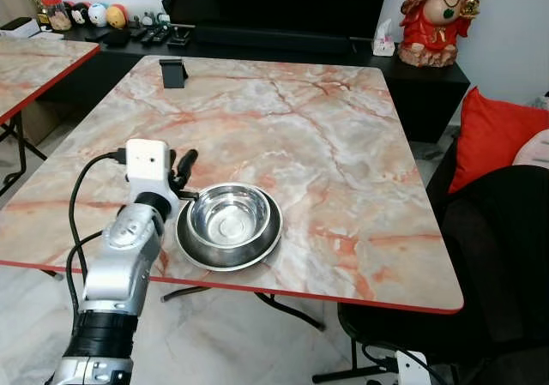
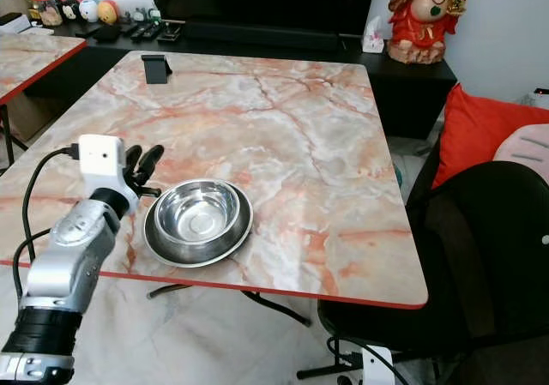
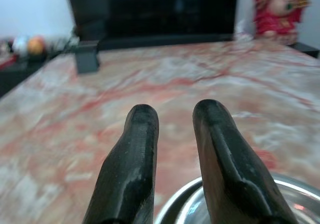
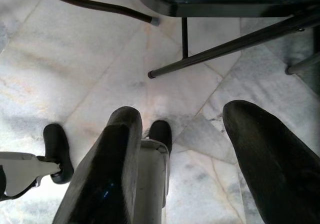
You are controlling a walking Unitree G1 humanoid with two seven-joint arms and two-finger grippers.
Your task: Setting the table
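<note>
- Left gripper point(image 3: 172, 116): fingers a little apart, pinching nothing, hovering well above the table by the plate's left side.
- One bowl point(image 1: 229, 215) sits in one plate point(image 1: 190, 246), just beyond the jaws, near the table point(image 1: 343, 145) edge.
- Risk: a nudge slides the stack off the edge.
- Right gripper point(image 4: 200, 134): spread, idle over floor.

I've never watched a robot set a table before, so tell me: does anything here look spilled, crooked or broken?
Nothing stands out. A steel bowl sits upright inside a shiny plate near the front edge of the marble table, empty and dry. The left gripper is beside the plate's rim, fingers apart. No spills or damage show.
</note>
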